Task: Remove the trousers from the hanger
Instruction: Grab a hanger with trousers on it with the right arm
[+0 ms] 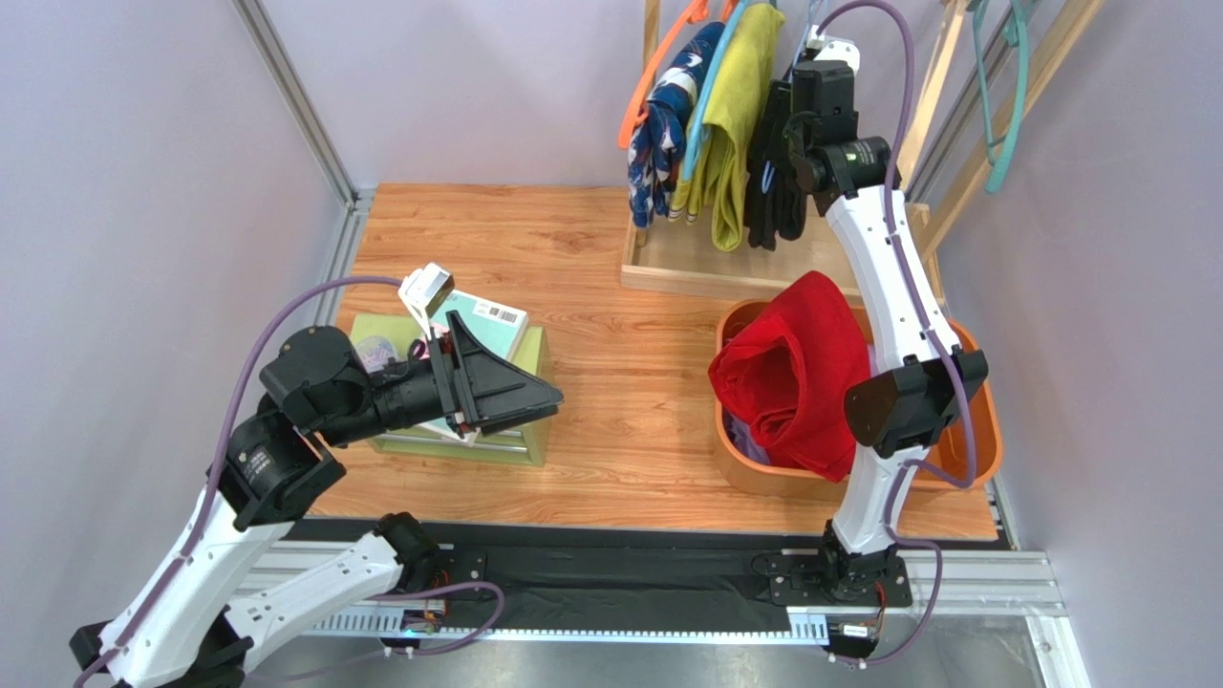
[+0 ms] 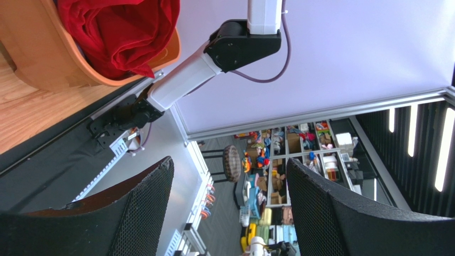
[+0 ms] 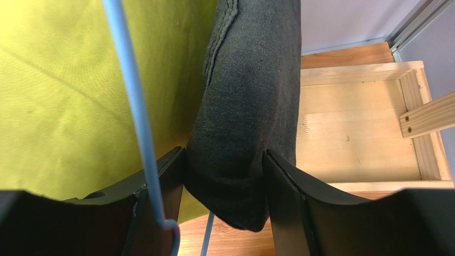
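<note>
The right arm is stretched up to the wooden rack at the far right of the desk. There the right hand is pinched on the hanging black trousers, one finger pressed to each side of the fold. The left arm is bent low near the left edge, with its forearm held level and the left hand spread wide and empty. The red trousers are draped over the orange basket by the right edge.
</note>
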`<state>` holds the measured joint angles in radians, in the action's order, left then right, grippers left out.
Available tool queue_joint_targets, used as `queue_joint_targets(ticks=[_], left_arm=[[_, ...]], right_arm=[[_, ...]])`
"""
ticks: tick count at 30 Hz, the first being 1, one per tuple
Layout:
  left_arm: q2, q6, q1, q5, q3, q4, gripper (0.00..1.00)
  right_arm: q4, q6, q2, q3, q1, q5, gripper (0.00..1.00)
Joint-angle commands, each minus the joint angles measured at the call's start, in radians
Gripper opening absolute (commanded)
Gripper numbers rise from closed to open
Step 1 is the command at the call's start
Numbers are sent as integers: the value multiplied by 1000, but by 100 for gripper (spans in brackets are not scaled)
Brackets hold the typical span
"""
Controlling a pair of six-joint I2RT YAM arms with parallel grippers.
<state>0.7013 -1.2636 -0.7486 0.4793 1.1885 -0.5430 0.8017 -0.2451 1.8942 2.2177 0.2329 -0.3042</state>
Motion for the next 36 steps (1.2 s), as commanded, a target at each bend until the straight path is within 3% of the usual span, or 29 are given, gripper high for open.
queue_joint_targets(ticks=[1,4,6,8,11,16,27,36], left_arm=[[7,36,15,38,40,17,82],[23,35,31,73,40,26,82],[23,35,32,79,48,20,82],[15,39,34,68,51,12,82],[-3,41,40,56,42,8,82],[10,35,49,87,37,17,82],[46,20,58,139,28,67,82],[24,-11,60,146,-13,107,82]], right_arm=[[-41,17,20,-7,-4,-6,59],[-38,29,28,-6,-6,-7,46],[-35,32,25,-3,-7,-16,23],[-35,38,14,2,-7,-21,10],[-35,53,-7,5,-7,-35,0],[-33,66,-56,17,-12,-41,0],[-119,104,-173,88,-32,152,0],[-213,115,-164,120,-43,287,0]])
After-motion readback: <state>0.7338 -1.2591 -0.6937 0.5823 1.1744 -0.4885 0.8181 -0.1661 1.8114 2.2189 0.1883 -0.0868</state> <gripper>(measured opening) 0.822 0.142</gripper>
